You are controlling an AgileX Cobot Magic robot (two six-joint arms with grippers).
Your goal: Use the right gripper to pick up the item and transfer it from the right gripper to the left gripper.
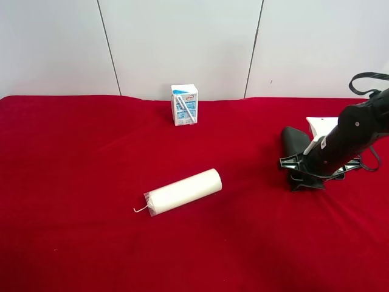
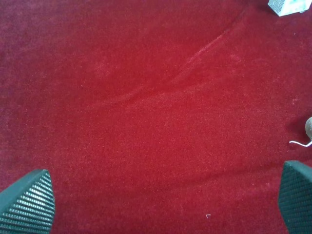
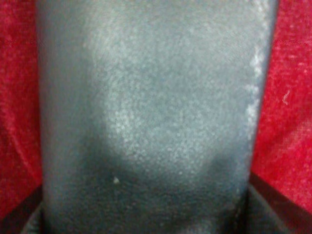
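Observation:
The item (image 1: 294,141) is a dark flat oblong case at the right side of the red cloth. It fills the right wrist view (image 3: 156,117). My right gripper (image 1: 302,175) is low on the cloth at the case's near end, and its black fingers (image 3: 273,200) press against both long sides of the case. My left gripper (image 2: 161,204) is open and empty above bare red cloth, with its ribbed fingertips (image 2: 29,202) far apart. The left arm is out of the exterior high view.
A white cylinder (image 1: 184,191) with a wire hook (image 1: 140,210) lies mid-table; the hook shows in the left wrist view (image 2: 300,143). A blue-and-white drink carton (image 1: 185,104) stands at the back. A white wall stands behind the table.

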